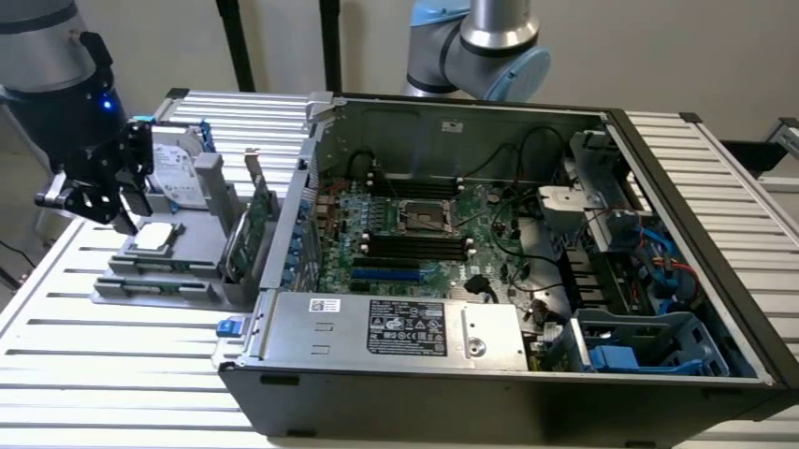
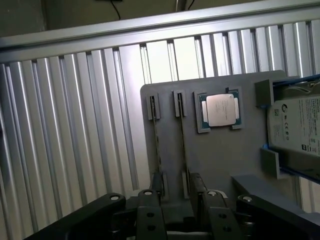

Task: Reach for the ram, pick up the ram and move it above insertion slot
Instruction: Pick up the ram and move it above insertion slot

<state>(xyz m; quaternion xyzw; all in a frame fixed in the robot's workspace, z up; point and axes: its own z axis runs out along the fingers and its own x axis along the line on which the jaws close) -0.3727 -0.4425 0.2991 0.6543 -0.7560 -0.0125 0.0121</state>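
Black claw: fingers apart, nothing held, over near end of flat grey plastic tray. Two long thin ram sticks stand on edge in tray, side by side. Silver square chip beside them. Long black insertion slot farther off, inside open dark computer case on ribbed metal surface.

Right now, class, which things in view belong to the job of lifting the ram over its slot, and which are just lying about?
Job: thin ram stick standing on edge in the grey holder; long black plastic insertion slot; black robot hand.
Lying about: square silver processor chip; silver hard drive; tall green card with metal bracket; short blue slot.
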